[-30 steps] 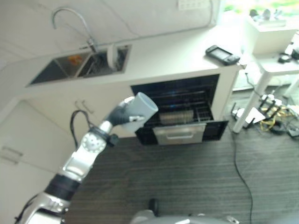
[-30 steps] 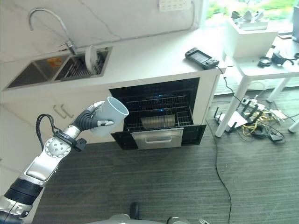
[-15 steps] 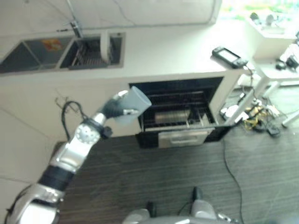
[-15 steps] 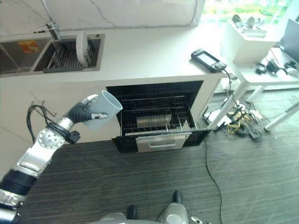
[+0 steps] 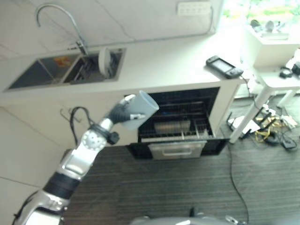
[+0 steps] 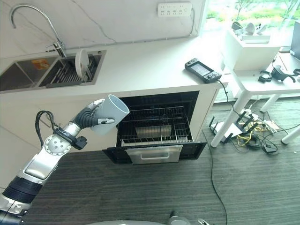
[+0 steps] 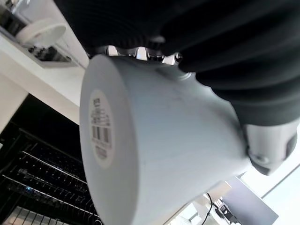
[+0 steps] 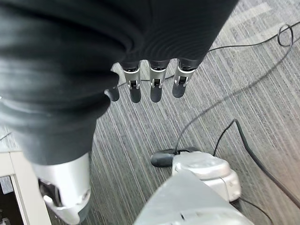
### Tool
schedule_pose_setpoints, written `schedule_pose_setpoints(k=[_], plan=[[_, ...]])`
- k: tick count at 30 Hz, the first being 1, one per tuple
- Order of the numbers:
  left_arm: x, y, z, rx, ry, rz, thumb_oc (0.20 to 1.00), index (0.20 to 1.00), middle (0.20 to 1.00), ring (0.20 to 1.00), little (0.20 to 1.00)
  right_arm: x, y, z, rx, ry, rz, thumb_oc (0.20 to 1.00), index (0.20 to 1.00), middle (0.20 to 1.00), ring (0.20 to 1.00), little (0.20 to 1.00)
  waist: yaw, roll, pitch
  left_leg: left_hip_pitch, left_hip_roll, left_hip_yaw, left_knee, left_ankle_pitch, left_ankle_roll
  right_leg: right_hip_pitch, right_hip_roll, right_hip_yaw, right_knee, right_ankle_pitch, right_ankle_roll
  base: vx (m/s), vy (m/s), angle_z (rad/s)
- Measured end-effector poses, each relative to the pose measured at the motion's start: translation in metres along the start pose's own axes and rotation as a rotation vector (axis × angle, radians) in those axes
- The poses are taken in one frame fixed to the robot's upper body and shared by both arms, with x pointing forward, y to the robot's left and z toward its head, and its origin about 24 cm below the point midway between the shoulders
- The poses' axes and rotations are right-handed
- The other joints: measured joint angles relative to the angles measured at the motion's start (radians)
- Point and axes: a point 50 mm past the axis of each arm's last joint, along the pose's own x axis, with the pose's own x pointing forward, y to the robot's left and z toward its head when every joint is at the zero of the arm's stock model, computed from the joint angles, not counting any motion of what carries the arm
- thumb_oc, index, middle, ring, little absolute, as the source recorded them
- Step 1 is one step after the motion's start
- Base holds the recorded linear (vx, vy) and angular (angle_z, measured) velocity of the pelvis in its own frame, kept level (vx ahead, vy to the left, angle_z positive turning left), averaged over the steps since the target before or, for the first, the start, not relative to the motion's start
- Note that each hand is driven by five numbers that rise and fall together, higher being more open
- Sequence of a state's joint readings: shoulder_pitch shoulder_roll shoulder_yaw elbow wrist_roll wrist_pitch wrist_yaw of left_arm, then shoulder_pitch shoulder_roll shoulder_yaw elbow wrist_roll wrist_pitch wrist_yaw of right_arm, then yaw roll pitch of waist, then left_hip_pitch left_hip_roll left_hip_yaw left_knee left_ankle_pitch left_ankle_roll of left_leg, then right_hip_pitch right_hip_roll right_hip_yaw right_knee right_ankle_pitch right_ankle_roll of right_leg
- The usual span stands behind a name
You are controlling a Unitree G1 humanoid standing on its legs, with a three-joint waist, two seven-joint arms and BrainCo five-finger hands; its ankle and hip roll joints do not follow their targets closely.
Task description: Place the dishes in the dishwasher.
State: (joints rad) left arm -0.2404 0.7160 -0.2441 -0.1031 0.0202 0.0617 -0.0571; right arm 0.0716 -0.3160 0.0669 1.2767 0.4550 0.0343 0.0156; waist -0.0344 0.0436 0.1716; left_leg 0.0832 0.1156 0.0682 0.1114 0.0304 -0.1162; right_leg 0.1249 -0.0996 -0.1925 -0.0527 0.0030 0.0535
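Observation:
My left hand [image 6: 89, 118] is shut on a pale grey cup [image 6: 110, 114], held tilted with its mouth up and to the right. The cup hangs in the air at the upper left corner of the open dishwasher [image 6: 157, 129]. In the left wrist view the cup [image 7: 159, 154] shows its labelled base, with the dishwasher's wire rack [image 7: 42, 180] beyond it. No dish lies in the pulled-out rack. A white plate [image 6: 80, 63] stands on edge in the sink's rack. My right hand [image 8: 152, 84] hangs over the floor, fingers relaxed and holding nothing.
The dishwasher door [image 6: 154, 153] lies open, low over the grey carpet. A double sink [image 6: 47, 75] with a tall tap is at the counter's left. A dark handheld device [image 6: 202, 70] lies on the counter's right end. A white table [image 6: 262, 72] and loose cables [image 6: 246, 137] stand at the right.
The whole picture has shifted, so the camera moved. The cup stays in my left hand at the dishwasher's upper left corner.

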Motion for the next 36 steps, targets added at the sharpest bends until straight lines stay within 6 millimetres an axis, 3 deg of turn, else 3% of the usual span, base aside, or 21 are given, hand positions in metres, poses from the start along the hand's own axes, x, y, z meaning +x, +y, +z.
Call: schedule_pose_setpoints(k=[1,3,4,6,9,12,15,16,17,18,19,22,24,25,26,27,28,30,32,35,36], plan=[[0.000,-0.003,-0.001,-0.009,0.003,-0.009,0.200,0.200,0.200,0.200,0.200,0.000,-0.004,-0.003,-0.004,0.012,-0.015,1.000,1.000,1.000,1.000,1.000,0.003,-0.017,0.004,-0.027,-0.007,-0.003,0.027,-0.018,-0.007,0.009,-0.018,-0.006,-0.010,0.005,0.003,0.16,0.303,0.29],[0.003,-0.010,0.003,-0.019,-0.018,-0.039,0.200,0.200,0.200,0.200,0.200,-0.003,-0.023,-0.012,-0.005,0.046,-0.073,1.000,1.000,1.000,1.000,1.000,-0.014,0.017,-0.019,-0.026,0.046,0.087,-0.149,-0.022,-0.004,0.026,-0.018,-0.060,-0.033,0.015,0.014,0.16,0.307,0.45],[0.003,-0.014,0.003,-0.019,-0.021,-0.060,0.200,0.200,0.200,0.200,0.200,-0.003,-0.025,-0.014,-0.001,0.054,-0.083,1.000,1.000,1.000,1.000,1.000,-0.014,0.017,-0.019,-0.032,0.050,0.112,-0.143,-0.019,0.002,0.031,-0.029,-0.061,-0.033,0.015,0.022,0.21,0.391,0.09],[0.003,-0.023,-0.004,-0.020,0.006,-0.096,0.200,0.200,0.200,0.200,0.200,-0.004,-0.027,-0.016,0.000,0.058,-0.089,1.000,1.000,1.000,1.000,1.000,-0.015,0.013,-0.035,-0.024,0.008,0.071,-0.130,0.000,0.015,0.020,-0.074,-0.033,-0.016,0.007,0.057,0.21,0.342,-0.32],[-0.002,-0.010,-0.023,0.013,0.092,-0.084,0.200,0.200,0.200,0.200,0.200,-0.003,0.000,-0.034,0.043,0.090,-0.027,1.000,1.000,1.000,1.000,1.000,-0.020,-0.038,-0.066,0.031,-0.093,0.118,-0.207,0.024,0.037,0.007,-0.181,-0.013,-0.015,0.039,0.113,0.10,0.125,-0.42],[-0.004,0.003,-0.024,0.046,0.101,-0.058,0.200,0.200,0.200,0.200,0.200,-0.005,0.020,-0.049,0.053,0.124,0.007,1.000,1.000,1.000,1.000,1.000,-0.013,-0.063,-0.077,0.039,-0.113,0.138,-0.200,0.018,0.067,0.007,-0.191,-0.014,-0.016,0.093,0.108,0.05,0.099,-0.21],[-0.004,0.001,-0.024,0.047,0.099,-0.076,0.200,0.200,0.200,0.200,0.200,-0.002,0.019,-0.032,0.045,0.076,0.003,1.000,1.000,1.000,1.000,1.000,-0.008,-0.059,-0.075,0.041,-0.112,0.145,-0.200,0.005,0.085,-0.023,-0.182,-0.008,0.036,0.101,0.119,0.03,0.081,-0.09],[0.000,-0.003,-0.022,0.039,0.087,-0.091,0.200,0.200,0.200,0.200,0.200,-0.001,0.016,-0.020,0.043,0.043,-0.009,1.000,1.000,1.000,1.000,1.000,-0.016,-0.042,-0.062,0.040,-0.107,0.142,-0.191,-0.007,0.107,-0.073,-0.178,0.015,0.138,0.094,0.125,0.08,-0.023,-0.04],[0.006,-0.012,-0.017,0.034,0.067,-0.123,0.200,0.200,0.200,0.200,0.200,0.000,0.004,0.000,0.031,-0.023,-0.037,1.000,1.000,1.000,1.000,1.000,-0.016,-0.010,-0.024,0.017,-0.111,0.091,-0.126,-0.049,0.159,-0.198,-0.184,0.076,0.392,0.091,0.132,0.15,-0.197,-0.12],[0.006,-0.013,-0.016,0.043,0.058,-0.136,0.200,0.200,0.200,0.200,0.200,0.000,0.001,0.003,0.030,-0.031,-0.046,1.000,1.000,1.000,1.000,1.000,-0.014,-0.006,-0.020,0.036,-0.113,0.083,-0.120,-0.074,0.147,-0.274,-0.191,0.131,0.532,0.066,0.143,0.22,-0.347,-0.03],[0.006,-0.013,-0.017,0.043,0.063,-0.137,0.200,0.200,0.200,0.200,0.200,0.000,0.001,0.001,0.029,-0.026,-0.043,1.000,1.000,1.000,1.000,1.000,-0.015,-0.024,-0.023,0.048,-0.119,0.083,-0.118,-0.087,0.133,-0.289,-0.197,0.148,0.539,0.028,0.143,0.22,-0.396,-0.13],[0.003,0.004,-0.018,0.066,0.077,-0.086,0.200,0.200,0.200,0.200,0.200,-0.001,0.001,-0.013,0.039,0.024,-0.029,1.000,1.000,1.000,1.000,1.000,0.007,-0.090,-0.030,0.039,-0.130,0.095,-0.107,-0.093,0.101,-0.273,-0.185,0.098,0.136,0.029,0.150,0.16,-0.361,-0.05],[-0.005,0.006,-0.028,0.056,0.120,-0.069,0.200,0.200,0.200,0.200,0.200,-0.001,0.004,-0.023,0.030,0.070,-0.016,1.000,1.000,1.000,1.000,1.000,-0.005,-0.100,-0.025,0.047,-0.108,0.067,-0.097,-0.097,0.083,-0.249,-0.144,0.091,0.129,0.067,0.124,0.23,-0.430,0.39],[-0.020,0.002,-0.039,0.034,0.170,-0.070,0.200,0.200,0.200,0.200,0.200,-0.003,0.013,-0.033,-0.020,0.087,0.025,1.000,1.000,1.000,1.000,1.000,-0.001,-0.089,-0.027,0.079,-0.061,0.052,-0.078,-0.115,0.054,-0.151,-0.057,0.054,0.116,0.066,0.107,0.21,-0.228,0.70],[-0.021,-0.009,-0.038,-0.001,0.173,-0.075,0.200,0.200,0.200,0.200,0.200,-0.003,0.015,-0.037,-0.039,0.091,0.034,1.000,1.000,1.000,1.000,1.000,0.015,-0.087,-0.019,-0.006,-0.028,0.053,0.093,-0.127,0.040,-0.087,-0.030,0.037,0.036,0.065,0.018,0.19,-0.080,0.56],[-0.020,-0.013,-0.035,-0.004,0.157,-0.089,0.200,0.200,0.200,0.200,0.200,-0.002,0.012,-0.032,-0.047,0.078,0.023,1.000,1.000,1.000,1.000,1.000,0.027,-0.098,-0.019,-0.055,-0.017,0.055,0.155,-0.153,0.033,-0.056,-0.034,0.029,-0.016,0.092,0.011,0.10,0.138,0.64],[-0.015,-0.016,-0.031,-0.006,0.137,-0.101,0.200,0.200,0.200,0.200,0.200,-0.002,0.004,-0.024,-0.046,0.059,0.003,1.000,1.000,1.000,1.000,1.000,0.027,-0.085,-0.015,-0.066,0.004,0.054,0.056,-0.142,0.012,-0.043,-0.030,0.005,-0.037,0.089,0.005,0.07,0.137,0.53],[-0.002,-0.025,-0.014,-0.028,0.064,-0.117,0.200,0.200,0.200,0.200,0.200,-0.002,-0.022,0.004,-0.051,-0.011,-0.065,1.000,1.000,1.000,1.000,1.000,0.021,-0.006,0.001,-0.063,0.062,0.050,-0.186,-0.040,-0.027,-0.033,-0.006,-0.020,-0.036,0.079,0.000,0.08,0.209,0.29],[0.001,-0.026,-0.010,-0.031,0.045,-0.121,0.200,0.200,0.200,0.200,0.200,-0.002,-0.028,0.025,-0.056,-0.069,-0.085,1.000,1.000,1.000,1.000,1.000,0.008,0.015,-0.003,-0.036,0.067,0.050,-0.207,-0.005,-0.027,-0.017,-0.009,0.003,-0.038,0.065,0.015,0.09,0.195,-0.43],[0.004,-0.020,-0.001,-0.022,-0.003,-0.100,0.200,0.200,0.200,0.200,0.200,-0.003,-0.032,0.017,-0.044,-0.064,-0.092,1.000,1.000,1.000,1.000,1.000,-0.034,0.075,-0.029,-0.008,0.059,0.058,-0.206,0.014,-0.014,-0.011,0.009,0.014,-0.042,0.040,0.056,0.04,0.047,-0.22],[0.004,-0.018,-0.002,-0.019,-0.003,-0.093,0.200,0.200,0.200,0.200,0.200,-0.002,-0.023,0.007,-0.047,-0.045,-0.068,1.000,1.000,1.000,1.000,1.000,-0.033,0.064,-0.027,0.001,0.037,0.059,-0.203,0.042,0.008,-0.008,-0.013,0.024,-0.042,0.048,0.062,-0.01,0.001,-0.18]])
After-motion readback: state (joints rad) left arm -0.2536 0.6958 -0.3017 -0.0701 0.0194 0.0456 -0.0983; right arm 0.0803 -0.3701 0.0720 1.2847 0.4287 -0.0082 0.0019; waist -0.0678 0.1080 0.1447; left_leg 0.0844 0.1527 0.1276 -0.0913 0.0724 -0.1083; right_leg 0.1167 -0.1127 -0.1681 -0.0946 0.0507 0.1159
